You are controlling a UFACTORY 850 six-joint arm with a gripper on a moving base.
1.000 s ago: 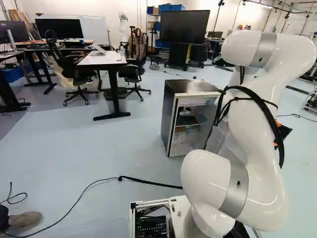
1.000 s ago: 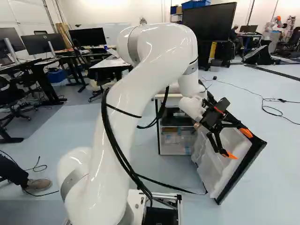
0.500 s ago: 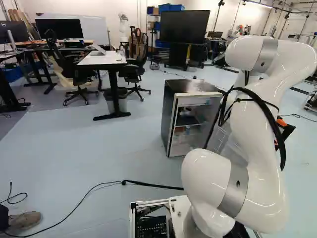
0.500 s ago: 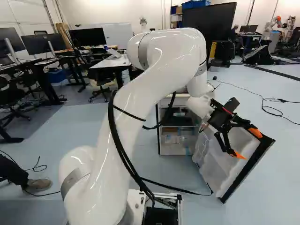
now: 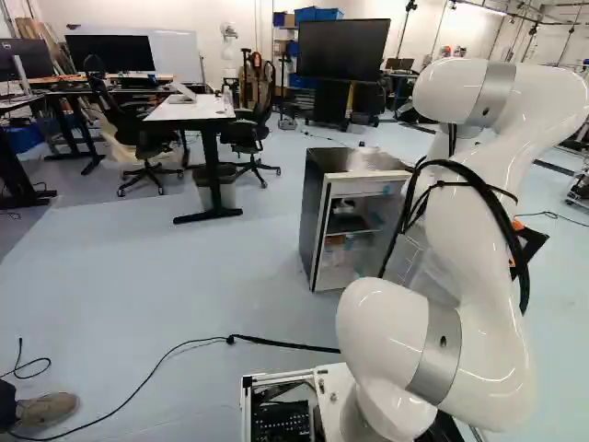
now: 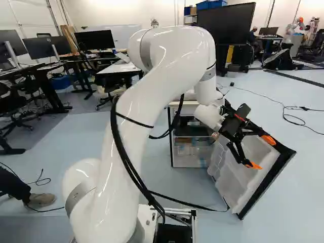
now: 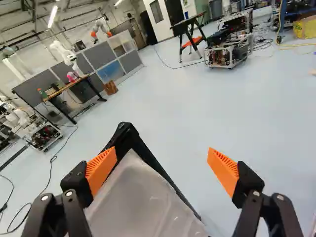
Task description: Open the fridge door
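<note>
Most of the job looks done — fridge door (image 6: 235, 185) wide open, gripper (image 7: 162, 158) spread far apart with nothing gripped — probably only backing clear remains, imo.

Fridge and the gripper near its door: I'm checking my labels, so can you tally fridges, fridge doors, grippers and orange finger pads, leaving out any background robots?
Fridge: 1
Fridge door: 1
Gripper: 1
Orange pads: 2
Total: 5
</note>
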